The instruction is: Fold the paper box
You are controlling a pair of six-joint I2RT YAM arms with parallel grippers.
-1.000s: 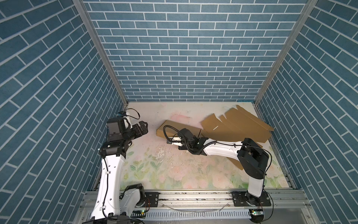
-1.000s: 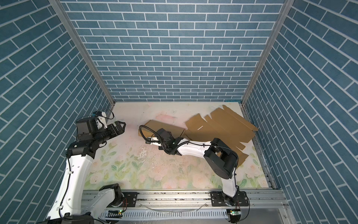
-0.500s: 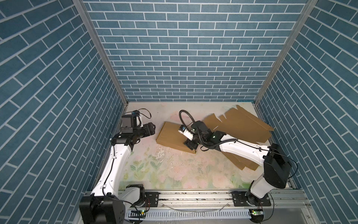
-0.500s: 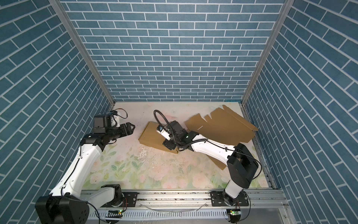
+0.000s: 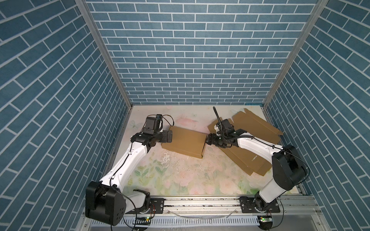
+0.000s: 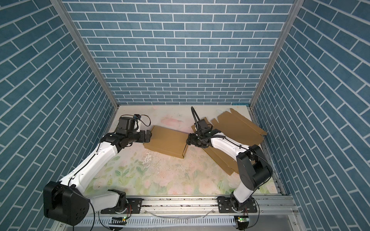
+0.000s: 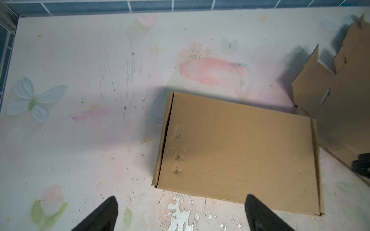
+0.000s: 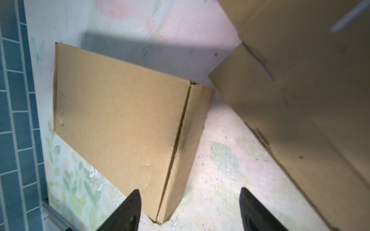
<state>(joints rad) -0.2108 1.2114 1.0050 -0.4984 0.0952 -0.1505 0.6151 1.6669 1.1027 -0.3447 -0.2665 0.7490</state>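
Left arm: one, raised and outstretched to the box's left edge.
Left gripper [image 5: 170, 136]: jaws spread wide, holding nothing.
Folded box [image 5: 185, 143]: one, closed, lying flat between both grippers.
Right gripper [image 5: 208, 140]: at the box's right edge, jaws apart, nothing between them.
Right arm: one, elbow bent, right of the box.
Flat cardboard sheets [image 5: 254, 126]: two visible, overlapping, right of the box.

The floral table [image 5: 180, 180] bears a folded box [image 5: 186, 142] and flat cardboard sheets [image 5: 254, 124].
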